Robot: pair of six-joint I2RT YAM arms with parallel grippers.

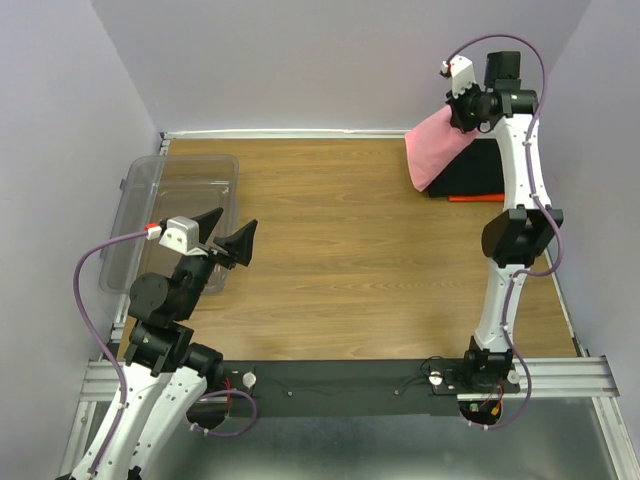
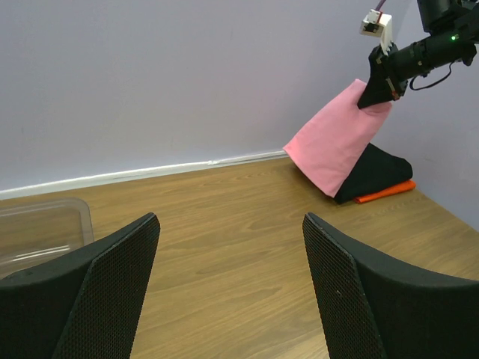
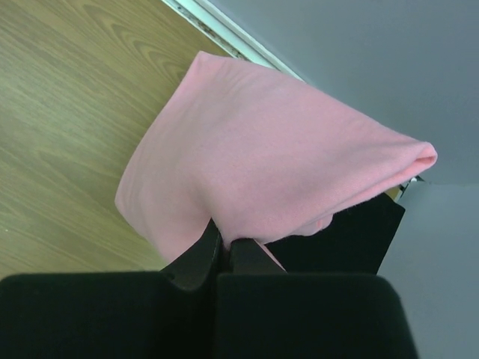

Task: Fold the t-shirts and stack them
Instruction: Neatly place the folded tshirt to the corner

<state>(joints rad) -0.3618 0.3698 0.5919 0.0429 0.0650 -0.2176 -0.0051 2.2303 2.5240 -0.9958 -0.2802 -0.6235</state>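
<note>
Risk: right gripper, clenched on edge of bright pink cotton t-shirt, holds it up against folded black t-shirt, orange-red t-shirt, far right; slip could unfold it. Left gripper released, near left.

Soft matt pink cloth shirt; smooth grained wood table; clear glossy plastic tub

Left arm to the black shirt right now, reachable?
Probably not. The left fingers sit open by the clear tub, near left; the black shirt lies far right, partly under the pink shirt pinched in the right fingers. Bare table between, but it looks too far.
</note>
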